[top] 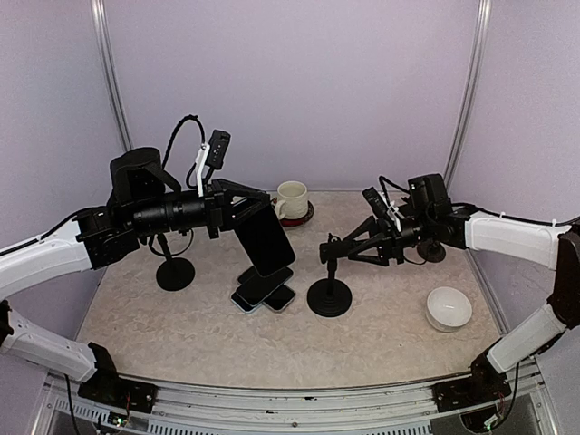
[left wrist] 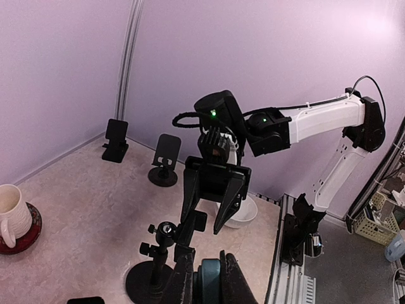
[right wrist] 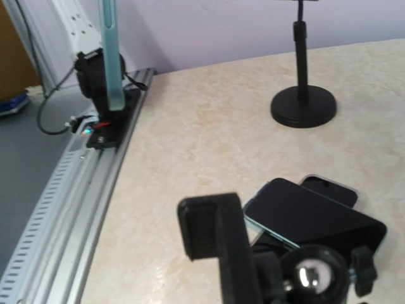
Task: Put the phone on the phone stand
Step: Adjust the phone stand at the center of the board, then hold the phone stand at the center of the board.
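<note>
My left gripper [top: 237, 211] is shut on a dark phone [top: 267, 240] and holds it tilted in the air above the table's middle. In the left wrist view, the phone's teal edge [left wrist: 209, 278] sits clamped between that gripper's [left wrist: 206, 256] fingers. The black phone stand [top: 329, 294] stands just right of it, with a round base and a holder on top. My right gripper [top: 343, 246] is at that holder [left wrist: 200, 221], its jaws apart on either side, with a gap showing beside one finger. The holder [right wrist: 215, 244] fills the near right wrist view.
Several phones [top: 265, 288] lie stacked on the table under the held phone. A second stand [top: 175, 272] is at the left. A mug [top: 292, 199] on a coaster sits at the back, a white bowl [top: 449, 308] at the right. Two small stands [left wrist: 164, 158] are near the wall.
</note>
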Tool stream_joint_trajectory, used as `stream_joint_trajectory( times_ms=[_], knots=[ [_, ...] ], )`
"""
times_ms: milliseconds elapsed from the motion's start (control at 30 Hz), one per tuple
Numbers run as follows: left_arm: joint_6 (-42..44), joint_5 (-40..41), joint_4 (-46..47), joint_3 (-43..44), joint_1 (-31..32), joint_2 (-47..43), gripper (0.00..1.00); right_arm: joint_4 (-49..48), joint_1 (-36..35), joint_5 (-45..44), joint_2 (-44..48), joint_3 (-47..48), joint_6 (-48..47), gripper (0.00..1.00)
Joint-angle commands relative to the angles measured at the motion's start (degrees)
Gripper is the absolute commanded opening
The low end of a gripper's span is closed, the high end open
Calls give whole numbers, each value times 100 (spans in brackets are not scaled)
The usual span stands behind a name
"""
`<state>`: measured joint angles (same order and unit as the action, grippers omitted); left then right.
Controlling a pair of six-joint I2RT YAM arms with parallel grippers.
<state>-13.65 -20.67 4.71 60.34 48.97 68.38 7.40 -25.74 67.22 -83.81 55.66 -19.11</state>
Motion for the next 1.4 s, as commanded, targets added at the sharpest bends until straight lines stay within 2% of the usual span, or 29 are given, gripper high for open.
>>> stream_joint_trajectory(
  times_ms=[0, 367, 567, 800, 1000, 1200, 1367],
  knots=[
    [-61, 28, 438, -21, 34, -88, 0, 45, -272, -714, 272, -101, 188, 45],
    [84, -135, 374, 375, 34, 103, 0, 83, -327, -865, 306, -248, 128, 47],
    [234, -583, 337, 760, 34, 411, 0, -67, -327, -1003, 467, -513, 206, 47],
    [407, -1390, 498, 1221, 71, 868, 0, -200, -303, -1123, 777, -769, 339, 58],
    [730, -1737, 639, 1624, 194, 1295, 0, -287, -275, -1244, 1011, -881, 465, 68],
    [1123, -2357, 614, 2050, 218, 1792, 0, -285, -120, -1133, 1131, -869, 476, 65],
    [1214, -2652, 716, 2210, 218, 2096, 0, -226, 14, -912, 899, -756, 438, 57]
  ],
)
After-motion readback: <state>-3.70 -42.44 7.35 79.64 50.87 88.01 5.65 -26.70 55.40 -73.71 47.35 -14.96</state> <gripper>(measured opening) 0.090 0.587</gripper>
